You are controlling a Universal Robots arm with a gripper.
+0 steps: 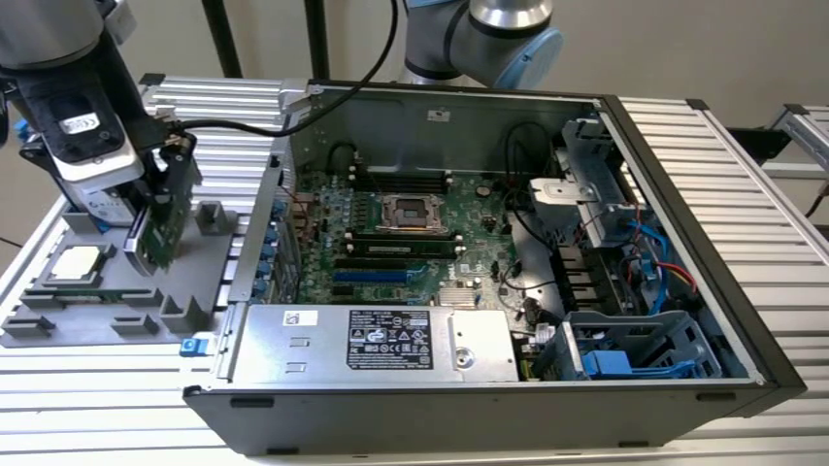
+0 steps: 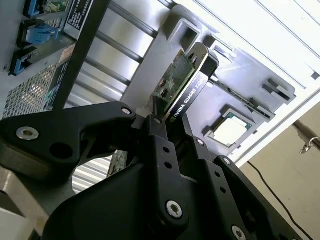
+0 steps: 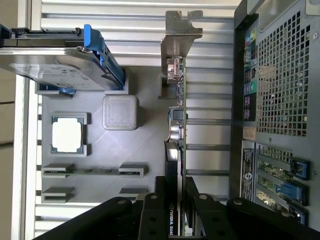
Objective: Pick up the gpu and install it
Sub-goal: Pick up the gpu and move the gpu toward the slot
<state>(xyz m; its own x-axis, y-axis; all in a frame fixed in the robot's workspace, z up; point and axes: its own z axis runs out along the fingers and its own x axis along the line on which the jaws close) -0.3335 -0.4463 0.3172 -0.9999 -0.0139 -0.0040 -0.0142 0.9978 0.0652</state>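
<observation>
One arm [image 1: 78, 87] drops in from the top of the exterior view's left. Its wrist points straight down over a grey tray [image 1: 78, 311], just beside the open computer case [image 1: 518, 388]. A silver joint with a blue cap [image 1: 499, 34] stands behind the case. Both the tray and the case rest on a slatted metal desk [image 1: 725, 175].

The pincer [image 1: 166, 180] is clamped on the gpu [image 1: 162, 228], with its black fingers pressed flat against the card's two faces near the top edge. In the second wrist view the pincer [image 2: 167, 117] grips one end of the gpu [image 2: 182, 82]. The green board is on one side and the black shroud on the other, and the rest of the card reaches away toward the tray.

In the first wrist view the pincer [image 3: 176, 192] has the gpu [image 3: 177, 115] edge-on between its fingers [image 3: 192, 205]. The card's silver end bracket [image 3: 180, 40] is at the far end from the grip.

The gpu stands upright on its long edge over the tray, outside the case and close to the case's side wall. I cannot tell whether its lower edge touches the tray or hangs just clear of it.

On the tray, well apart from the card, a square silver CPU chip [image 3: 66, 135] lies flat in its own recess. A silver hard drive with blue rails [image 3: 55, 67] sits near it. Inside the case the green motherboard [image 1: 402, 243] lies exposed, with a grey power supply [image 1: 376, 345] along its near edge.
</observation>
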